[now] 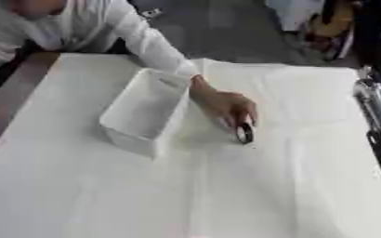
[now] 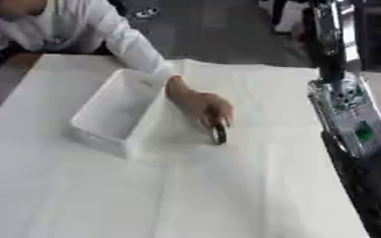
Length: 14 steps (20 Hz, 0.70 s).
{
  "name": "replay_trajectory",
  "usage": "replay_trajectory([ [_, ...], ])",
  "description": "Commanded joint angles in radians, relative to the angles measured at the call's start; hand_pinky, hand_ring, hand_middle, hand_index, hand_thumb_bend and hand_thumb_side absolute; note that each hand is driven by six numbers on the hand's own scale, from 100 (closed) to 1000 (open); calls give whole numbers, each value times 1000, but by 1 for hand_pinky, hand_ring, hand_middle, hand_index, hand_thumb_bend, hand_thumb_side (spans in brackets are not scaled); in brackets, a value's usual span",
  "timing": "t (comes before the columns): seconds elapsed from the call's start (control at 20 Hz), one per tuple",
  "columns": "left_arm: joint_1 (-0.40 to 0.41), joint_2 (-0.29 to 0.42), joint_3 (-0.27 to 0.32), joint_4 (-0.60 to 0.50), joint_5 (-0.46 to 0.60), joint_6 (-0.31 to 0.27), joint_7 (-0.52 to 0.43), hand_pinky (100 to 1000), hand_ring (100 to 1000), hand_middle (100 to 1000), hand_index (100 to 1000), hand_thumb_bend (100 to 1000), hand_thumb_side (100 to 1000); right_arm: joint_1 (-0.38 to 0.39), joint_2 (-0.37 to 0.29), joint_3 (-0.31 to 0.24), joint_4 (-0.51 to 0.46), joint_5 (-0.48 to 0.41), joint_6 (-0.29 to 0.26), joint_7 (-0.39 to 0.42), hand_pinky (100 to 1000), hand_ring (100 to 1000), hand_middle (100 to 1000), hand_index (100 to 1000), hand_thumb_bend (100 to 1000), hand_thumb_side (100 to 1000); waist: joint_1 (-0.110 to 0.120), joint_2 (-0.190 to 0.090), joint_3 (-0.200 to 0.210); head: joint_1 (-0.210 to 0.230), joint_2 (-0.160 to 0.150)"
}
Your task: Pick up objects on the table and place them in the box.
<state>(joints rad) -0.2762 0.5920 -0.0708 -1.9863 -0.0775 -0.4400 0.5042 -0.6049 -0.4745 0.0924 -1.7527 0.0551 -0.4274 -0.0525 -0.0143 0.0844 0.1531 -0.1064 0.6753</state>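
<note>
Right hand [image 2: 371, 186] — the right eye view shows more of it — fingers perhaps hidden, state untellable.

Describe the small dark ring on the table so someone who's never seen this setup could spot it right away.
Start at the white box on the white-covered table. Just to its right, a person's hand reaches down from the far side. The dark ring stands on edge at those fingertips, the only dark, round item on the cloth.

A white cloth [image 1: 291, 186] covers the table; dark grey floor [image 1: 226, 28] lies beyond its far edge.
</note>
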Motion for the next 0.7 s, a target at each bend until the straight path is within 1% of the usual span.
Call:
replay_trajectory([
  [0.05,-3,21,7,-14,3,12,-2,793,620,717,730,253,801,-9,-20,-8,12,54,42,-9,252,511,604,676,100,893,1,-13,0,-13,-23],
  [0.55,-2,21,7,-14,2,13,-2,794,621,717,730,254,800,-9,-18,-8,18,101,62,-41,255,503,595,669,100,889,0,-13,0,-12,-35],
  [0.7,-3,22,7,-14,3,12,-2,794,621,717,730,255,799,-13,-18,-12,26,119,76,-57,258,501,592,665,100,887,1,-14,0,-13,-33],
])
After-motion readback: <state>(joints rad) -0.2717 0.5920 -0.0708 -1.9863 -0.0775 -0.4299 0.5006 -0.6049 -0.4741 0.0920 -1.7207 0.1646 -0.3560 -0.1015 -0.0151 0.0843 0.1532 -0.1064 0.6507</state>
